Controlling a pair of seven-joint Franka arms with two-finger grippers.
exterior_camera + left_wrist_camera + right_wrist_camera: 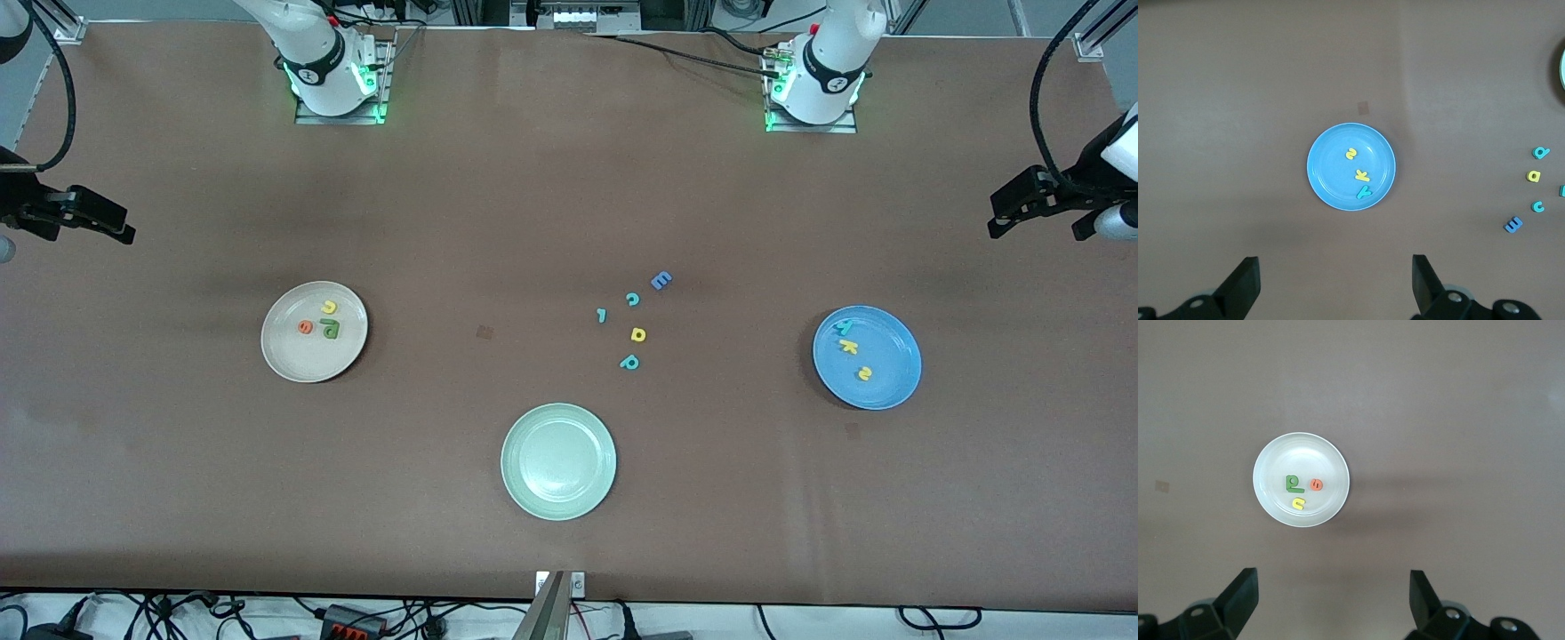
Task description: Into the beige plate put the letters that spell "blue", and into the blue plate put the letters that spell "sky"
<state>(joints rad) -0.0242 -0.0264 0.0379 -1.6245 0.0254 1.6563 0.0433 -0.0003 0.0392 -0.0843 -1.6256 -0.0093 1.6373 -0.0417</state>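
While both arms wait high at the desk's ends, the left gripper (1331,283) and the right gripper (1331,600) each hold their jaws wide and empty. On the beige plate (289,360) lie the yellow u (328,307), orange e (305,327) and dark green b with its l (331,330). On the blue plate (893,387) lie the teal y (843,327), yellow k (849,346) and yellow s (863,374).

High front view across the whole table (569,178); 2 wrist views straight down, each sharing 1 plate.
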